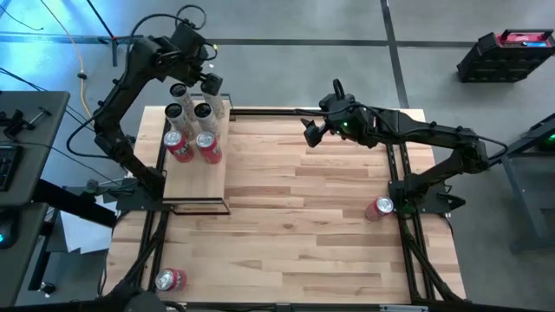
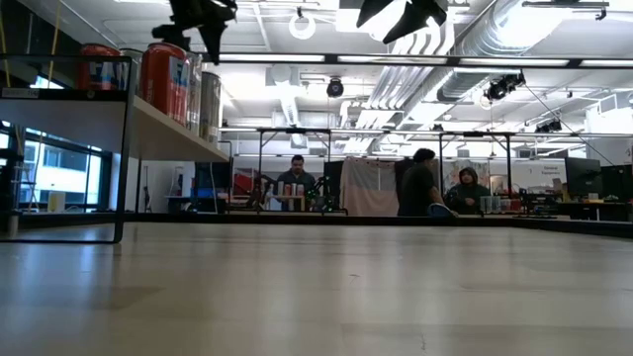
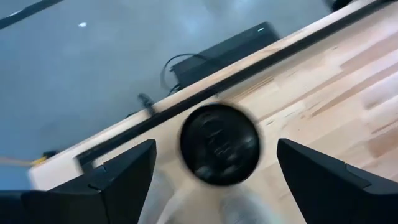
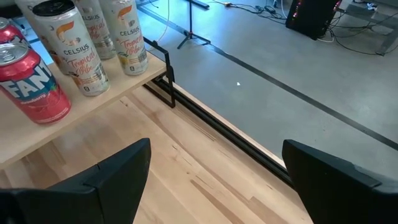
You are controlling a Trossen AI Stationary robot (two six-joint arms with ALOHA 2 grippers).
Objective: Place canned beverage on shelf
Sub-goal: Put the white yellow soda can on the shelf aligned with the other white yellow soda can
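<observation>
- Fingers of my left gripper [image 1: 211, 84] stand apart and hold nothing, up above the far end of the shelf [image 1: 196, 186]; between them, straight below in my left wrist view, I see the dark top of one can [image 3: 219, 144], blurred.
- Six cans stand upright on the shelf beneath and just beside those left fingers: four white cans [image 1: 190, 111] at the far end, two red cans [image 1: 194, 146] right behind them toward the near side.
- My right gripper [image 1: 311, 132] hangs over the far middle of the counter [image 1: 303, 217], its fingers wide apart and empty, well off to the side of the shelf.
- Ahead of my right fingers, in my right wrist view, the white cans read CELSIUS [image 4: 73, 53] and a red can [image 4: 32, 78] stands next to them on the board.
- Two more red cans stand on the counter, well apart from both pairs of fingers: one [image 1: 379, 208] by my right arm's base, one [image 1: 170, 280] at the near left corner.
- People [image 2: 425, 184] sit in the room beyond.
</observation>
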